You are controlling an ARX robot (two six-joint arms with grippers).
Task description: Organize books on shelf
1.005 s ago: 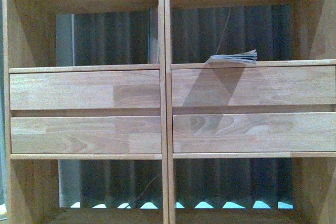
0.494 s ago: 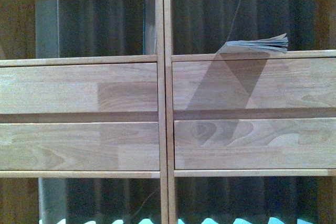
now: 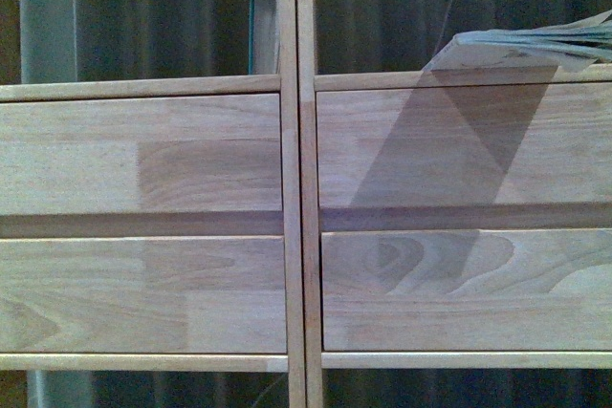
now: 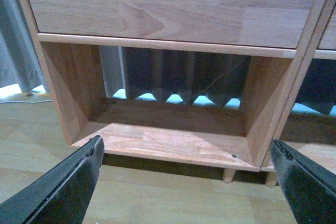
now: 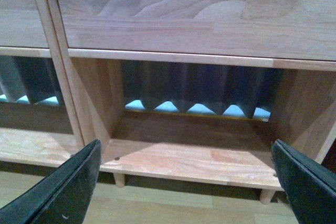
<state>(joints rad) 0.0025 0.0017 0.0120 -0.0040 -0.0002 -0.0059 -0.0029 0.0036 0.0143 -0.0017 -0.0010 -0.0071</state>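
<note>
The shelf [image 3: 292, 188] of light wood fills the front view, with drawer fronts [image 3: 143, 155] across it. A thin floppy paperback [image 3: 535, 43] lies flat in the upper right compartment, its pages fanning at the right edge of the picture. A tall book with a teal edge [image 3: 261, 11] stands upright against the central divider in the upper left compartment. Neither arm shows in the front view. My left gripper [image 4: 186, 182] is open and empty before the bottom left compartment [image 4: 168, 140]. My right gripper [image 5: 186, 182] is open and empty before the bottom right compartment [image 5: 194, 158].
Dark pleated curtains [image 3: 402, 7] show through the backless compartments. The shelf stands on short round legs [image 4: 228, 174] over a pale wooden floor [image 4: 157, 198]. A second low compartment [image 5: 31, 145] lies beside the right gripper's one.
The front view has drawn closer to the shelf. The drawers look larger and the paperback has slid toward the upper right edge of the picture.
</note>
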